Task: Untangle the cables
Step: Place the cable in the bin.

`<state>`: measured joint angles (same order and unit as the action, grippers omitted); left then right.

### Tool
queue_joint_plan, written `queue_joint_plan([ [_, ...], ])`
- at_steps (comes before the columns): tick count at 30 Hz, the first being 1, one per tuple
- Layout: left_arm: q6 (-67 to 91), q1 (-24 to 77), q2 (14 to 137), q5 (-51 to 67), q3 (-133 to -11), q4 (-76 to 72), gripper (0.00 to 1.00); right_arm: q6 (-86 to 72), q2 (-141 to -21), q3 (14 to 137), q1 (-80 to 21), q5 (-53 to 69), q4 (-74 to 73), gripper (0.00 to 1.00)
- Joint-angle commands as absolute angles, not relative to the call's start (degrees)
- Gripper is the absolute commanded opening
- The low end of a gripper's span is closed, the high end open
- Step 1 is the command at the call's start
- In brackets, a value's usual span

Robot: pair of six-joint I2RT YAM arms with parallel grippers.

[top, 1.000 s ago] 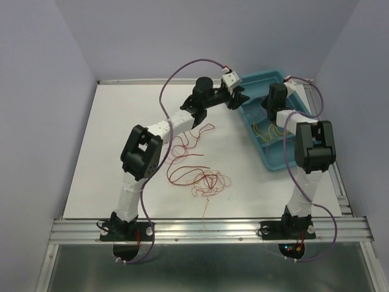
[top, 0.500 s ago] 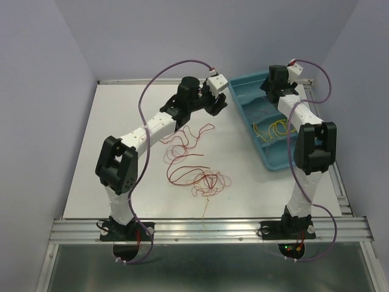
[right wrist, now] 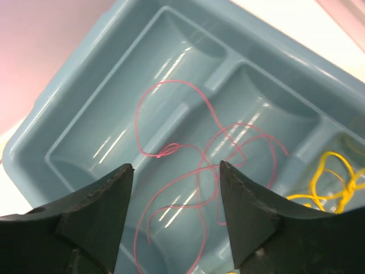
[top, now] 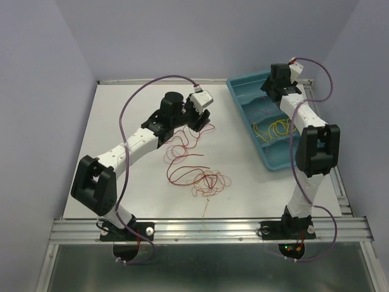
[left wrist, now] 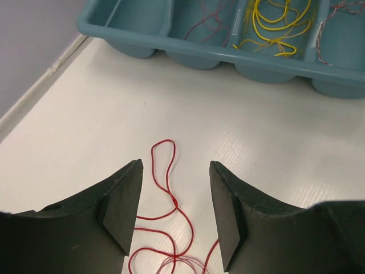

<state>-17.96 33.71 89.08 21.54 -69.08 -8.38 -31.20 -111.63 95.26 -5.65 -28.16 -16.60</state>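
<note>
Task partly done. The tray point(left wrist: 188, 54) holds sorted pieces: a pink strand point(right wrist: 171, 149) lying across its far compartments, and yellow strands point(top: 273, 129) in the next. The other cables point(top: 203, 179), red and orange, lie tangled on the surface point(top: 243, 176). Left pincer point(left wrist: 175, 168) is spread and empty above a loose red strand point(left wrist: 165, 141). Right pincer point(right wrist: 175, 171) is spread and empty over the pink strand.
</note>
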Motion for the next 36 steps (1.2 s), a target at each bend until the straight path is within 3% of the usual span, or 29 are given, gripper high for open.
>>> queue_joint_plan([
  [1,-18.0,32.7,85.3,20.5,-66.2,-12.9,0.62,-27.6,-114.3,101.4,-4.8,-21.8,-16.7,0.64],
  [5,-17.9,32.3,84.6,21.9,-63.6,-14.0,0.62,-22.4,-119.3,105.5,-4.4,-13.8,-16.5,0.56],
  [19,-18.5,32.2,86.0,22.9,-62.8,-14.6,0.61,-18.0,-124.7,108.5,-4.4,-11.7,-16.3,0.61],
  [25,-18.4,31.9,86.0,23.3,-62.6,-14.7,0.61,-18.0,-126.0,109.2,-4.4,-12.6,-16.3,0.43],
  [33,-18.4,31.7,86.1,23.6,-62.6,-14.7,0.61,-16.1,-128.6,111.2,-4.4,-12.8,-16.2,0.40],
  [36,-18.4,31.6,86.5,23.7,-62.7,-14.8,0.61,-16.0,-128.8,111.1,-4.3,-13.0,-16.1,0.33],
])
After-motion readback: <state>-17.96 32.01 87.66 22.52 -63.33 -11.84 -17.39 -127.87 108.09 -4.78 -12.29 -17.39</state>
